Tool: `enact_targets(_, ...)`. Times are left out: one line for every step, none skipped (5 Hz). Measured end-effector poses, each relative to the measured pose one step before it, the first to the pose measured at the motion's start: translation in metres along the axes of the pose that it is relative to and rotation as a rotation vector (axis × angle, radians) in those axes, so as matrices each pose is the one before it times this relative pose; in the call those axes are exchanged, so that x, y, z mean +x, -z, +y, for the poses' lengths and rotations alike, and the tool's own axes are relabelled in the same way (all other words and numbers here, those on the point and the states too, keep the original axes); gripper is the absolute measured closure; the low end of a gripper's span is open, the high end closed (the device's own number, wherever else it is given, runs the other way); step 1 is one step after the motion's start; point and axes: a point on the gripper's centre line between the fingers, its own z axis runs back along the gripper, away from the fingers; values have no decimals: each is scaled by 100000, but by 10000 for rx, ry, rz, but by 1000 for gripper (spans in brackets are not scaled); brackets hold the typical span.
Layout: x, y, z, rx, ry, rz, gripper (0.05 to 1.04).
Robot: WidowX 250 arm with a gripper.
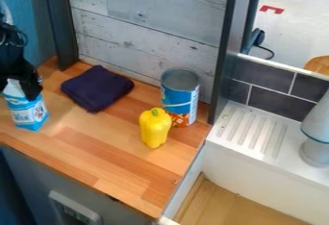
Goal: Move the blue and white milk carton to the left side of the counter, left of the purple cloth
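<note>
The pincer (23, 85) is sitting at the top of the carton (28, 113); whether it is gripping or open, I cannot tell. Careful handling is likely calling for gentle, centred pressure.

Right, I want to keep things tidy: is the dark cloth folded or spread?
Folded: the cloth lies on the counter as a compact, thick, four-sided pad with rounded edges.

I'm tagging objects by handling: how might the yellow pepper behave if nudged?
Standing on its tapered end, the yellow pepper would probably tip easily. Its rounded sides suggest it might then roll on the wooden counter. Its smooth surface may feel slippery.
</note>
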Motion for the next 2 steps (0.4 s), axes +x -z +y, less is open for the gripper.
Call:
enact_targets(242,-3011,607,-110,-30,-1387,82)
enact_targets(231,-3254,929,-38,-259,-1797,82)
